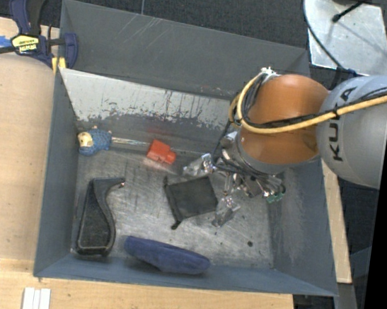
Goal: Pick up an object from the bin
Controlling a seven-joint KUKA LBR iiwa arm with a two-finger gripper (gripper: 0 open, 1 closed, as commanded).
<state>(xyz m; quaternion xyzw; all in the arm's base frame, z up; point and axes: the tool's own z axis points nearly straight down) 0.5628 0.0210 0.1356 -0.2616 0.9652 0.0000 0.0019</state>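
My gripper (pixel 226 206) hangs low in the right half of the bin, below the arm's wrist. It is at the right edge of a flat black square piece (pixel 189 197) that lies on the bin floor, tilted, with a thin tail pointing to the front. I cannot tell whether it touches that piece. A small orange-red block (pixel 161 153) lies to the back left of the gripper, near the back wall.
A black curved, handle-like thing (pixel 96 218) lies at the front left. A dark blue oblong soft thing (pixel 166 255) rests along the front wall. A small blue and yellow thing (pixel 90 141) sits at the back left. The arm comes in from the right.
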